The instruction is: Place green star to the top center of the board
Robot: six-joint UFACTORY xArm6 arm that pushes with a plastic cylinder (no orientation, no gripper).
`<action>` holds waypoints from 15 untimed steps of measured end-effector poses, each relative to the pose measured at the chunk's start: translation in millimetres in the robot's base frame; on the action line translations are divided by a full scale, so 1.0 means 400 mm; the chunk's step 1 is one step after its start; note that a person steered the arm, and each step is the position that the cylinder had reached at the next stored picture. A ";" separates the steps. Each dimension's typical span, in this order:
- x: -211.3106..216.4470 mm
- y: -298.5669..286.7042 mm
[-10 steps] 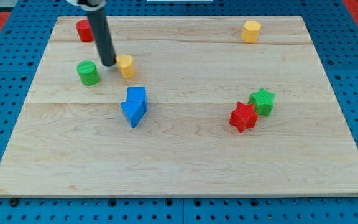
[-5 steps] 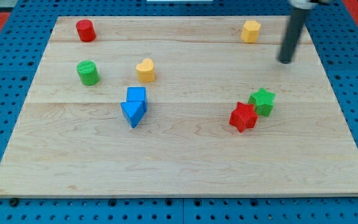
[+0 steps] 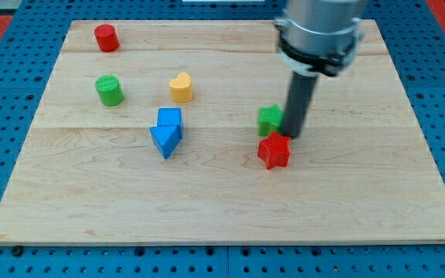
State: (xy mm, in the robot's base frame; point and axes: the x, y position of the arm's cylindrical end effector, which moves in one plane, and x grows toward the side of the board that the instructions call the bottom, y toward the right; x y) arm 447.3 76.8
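Note:
The green star (image 3: pixel 269 120) lies right of the board's middle, partly hidden by my rod. My tip (image 3: pixel 293 136) rests on the board against the star's right side. The red star (image 3: pixel 274 150) lies just below the green star and to the lower left of my tip. The arm's grey body hangs over the board's top right and hides what lies under it.
A yellow heart (image 3: pixel 180 87) lies left of the green star. Two blue blocks (image 3: pixel 167 132) sit together below it. A green cylinder (image 3: pixel 109 90) and a red cylinder (image 3: pixel 106 38) stand at the left. The wooden board (image 3: pixel 222 208) lies on a blue pegboard.
My tip came from the top right down to the green star's right side. The green and red stars have slid left. The yellow block at top right is now hidden by the arm.

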 end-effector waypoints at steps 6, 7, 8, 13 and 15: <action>-0.174 -0.205; -0.247 -0.205; -0.317 -0.205; -0.420 -0.364; -0.510 -0.256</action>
State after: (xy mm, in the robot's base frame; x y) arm 243.3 -25.7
